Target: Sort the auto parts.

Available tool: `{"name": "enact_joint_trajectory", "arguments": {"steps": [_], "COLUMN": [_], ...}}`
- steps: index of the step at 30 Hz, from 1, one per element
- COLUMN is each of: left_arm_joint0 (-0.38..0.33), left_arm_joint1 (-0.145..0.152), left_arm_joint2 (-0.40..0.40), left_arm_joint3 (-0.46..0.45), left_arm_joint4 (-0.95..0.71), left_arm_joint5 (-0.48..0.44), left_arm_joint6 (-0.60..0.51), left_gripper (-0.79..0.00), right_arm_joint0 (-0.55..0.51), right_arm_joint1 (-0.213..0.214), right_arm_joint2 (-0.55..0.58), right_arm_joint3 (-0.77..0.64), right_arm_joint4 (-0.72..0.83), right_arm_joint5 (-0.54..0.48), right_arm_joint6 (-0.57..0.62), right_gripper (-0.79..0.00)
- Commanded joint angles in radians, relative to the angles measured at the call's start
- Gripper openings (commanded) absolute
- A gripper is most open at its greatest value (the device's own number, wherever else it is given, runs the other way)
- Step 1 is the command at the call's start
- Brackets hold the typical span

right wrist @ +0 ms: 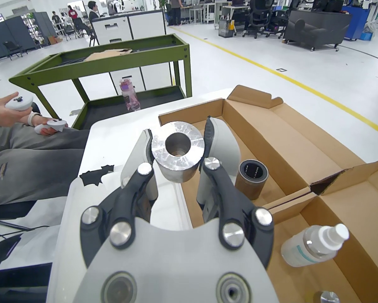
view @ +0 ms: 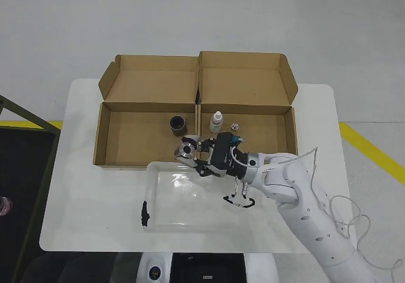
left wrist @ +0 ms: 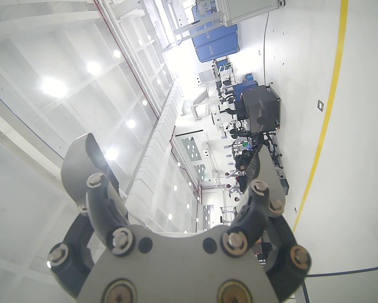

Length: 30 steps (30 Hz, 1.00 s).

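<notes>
Top view: a clear tray (view: 161,212) sits at the surface's (view: 82,177) near edge. Beyond it, the right tool (view: 192,154) clamps a metal cylinder (view: 186,149) above the left box's (view: 100,138) near-right corner. A dark bushing (view: 178,125) stands farther inside. The left tool (left wrist: 174,146) gapes wide, holding nothing.

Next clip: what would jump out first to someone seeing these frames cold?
First, the right gripper, shut on a silver metal cylinder with a bored centre, at the near edge of a cardboard box. Next, a dark bearing sleeve standing inside that box, and a white bottle in the second box alongside.
</notes>
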Motion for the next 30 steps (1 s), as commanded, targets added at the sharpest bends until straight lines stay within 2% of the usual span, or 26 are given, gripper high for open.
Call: {"name": "enact_joint_trajectory", "arguments": {"steps": [1,17,30], "left_arm_joint0": [0.000,0.000,0.000], "left_arm_joint1": [0.000,0.000,0.000], "left_arm_joint2": [0.000,0.000,0.000], "left_arm_joint3": [0.000,0.000,0.000], "left_arm_joint4": [0.000,0.000,0.000], "left_arm_joint5": [0.000,0.000,0.000], "left_arm_joint6": [0.000,0.000,0.000], "left_gripper": [0.000,0.000,0.000], "right_arm_joint0": [0.020,0.227,0.378], "right_arm_joint1": [-0.004,-0.066,-0.130], "right_arm_joint2": [-0.021,-0.204,-0.321], "right_arm_joint3": [0.019,0.229,0.426], "right_arm_joint4": [-0.020,-0.144,-0.155], "right_arm_joint5": [0.012,0.140,0.151], "right_arm_joint6": [0.007,0.036,0.102], "right_gripper": [-0.785,-0.785,-0.785]}}
